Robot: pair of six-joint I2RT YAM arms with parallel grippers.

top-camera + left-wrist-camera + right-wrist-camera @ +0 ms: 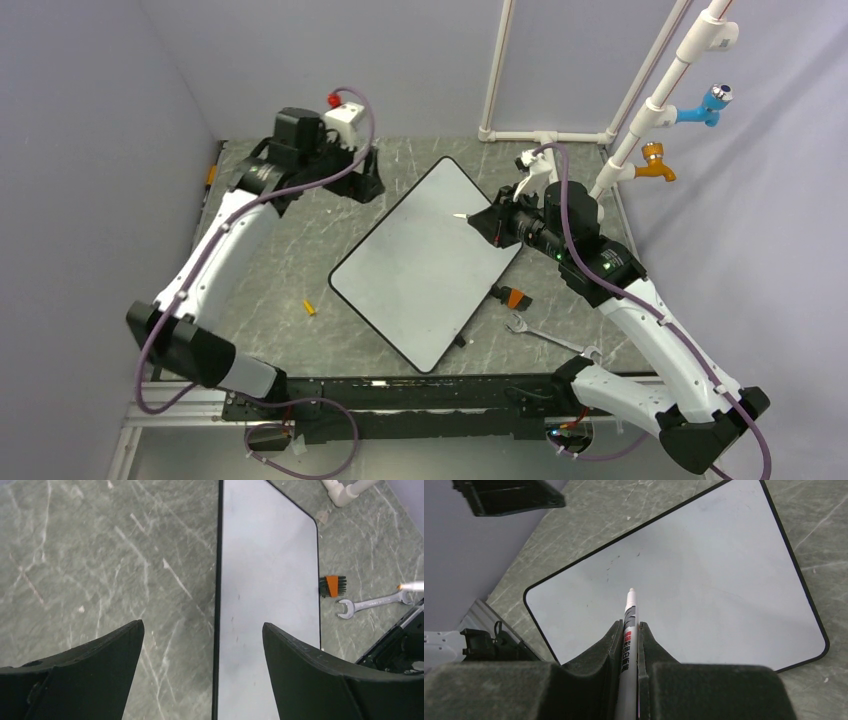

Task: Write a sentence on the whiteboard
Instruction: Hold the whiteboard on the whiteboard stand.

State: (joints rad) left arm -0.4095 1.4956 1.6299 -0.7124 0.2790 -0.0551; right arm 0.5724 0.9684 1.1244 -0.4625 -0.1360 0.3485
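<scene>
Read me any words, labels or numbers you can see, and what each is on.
Slim white marker pen: red and black print on its barrel, too blurred to read.
Large white black-rimmed whiteboard: no writing visible.
No other text shows.

The whiteboard (425, 265), a large flat rectangle with rounded corners and a thin black rim, lies face up on the grey marbled tabletop (290, 260), near its middle and a little toward the right edge. It sits turned on a diagonal: one corner points at the tabletop's far edge, the opposite corner at the near edge, the long sides running from near left to far right. Its writing face shows pale white, marked only by a few faint dark specks (611, 565) seen from the right wrist.
</scene>
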